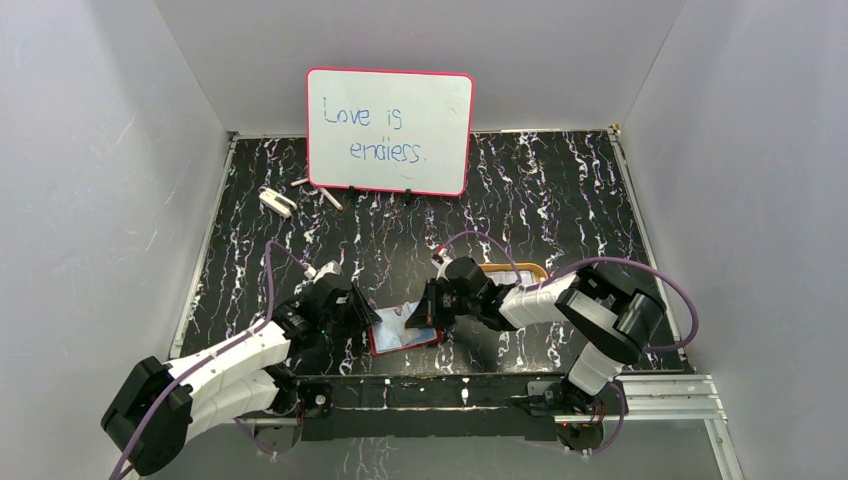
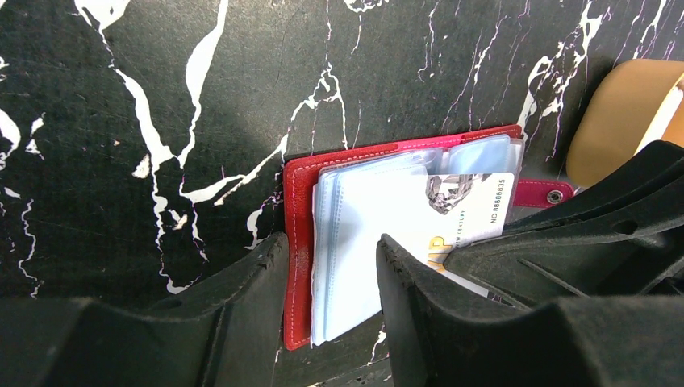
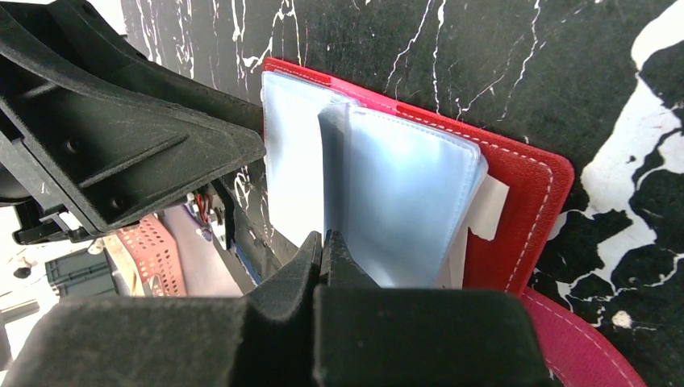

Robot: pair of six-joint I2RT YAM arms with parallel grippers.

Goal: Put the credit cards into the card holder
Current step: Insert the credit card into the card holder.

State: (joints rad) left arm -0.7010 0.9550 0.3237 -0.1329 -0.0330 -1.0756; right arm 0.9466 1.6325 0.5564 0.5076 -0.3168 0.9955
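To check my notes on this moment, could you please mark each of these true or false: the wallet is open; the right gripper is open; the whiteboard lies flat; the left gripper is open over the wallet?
The wallet is open: true.
The right gripper is open: false; it is shut, against the clear sleeves.
The whiteboard lies flat: false; it stands upright at the back.
The left gripper is open over the wallet: true.

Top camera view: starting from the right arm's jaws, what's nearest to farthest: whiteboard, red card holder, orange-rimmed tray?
1. The card holder, right at the jaws, by the near edge.
2. The orange-rimmed tray, a little to the right and farther back.
3. The whiteboard, far back, standing upright.
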